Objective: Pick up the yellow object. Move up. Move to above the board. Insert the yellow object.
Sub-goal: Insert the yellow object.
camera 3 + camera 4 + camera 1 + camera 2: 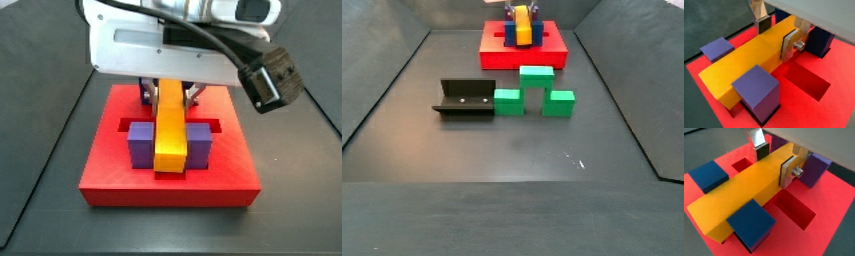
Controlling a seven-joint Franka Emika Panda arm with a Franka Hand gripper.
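The yellow object is a long yellow-orange bar, also in the other wrist view. It lies level across the red board, between the upright purple blocks, as a side view shows. My gripper straddles the bar around its middle, with one finger pressed on each long side. It is shut on the bar. The gripper also shows in the other wrist view and above the board in a side view. The bar's underside is hidden.
Blue blocks and purple blocks stand up from the board beside the bar. An open slot lies next to it. On the floor in front of the board are three green blocks and the fixture.
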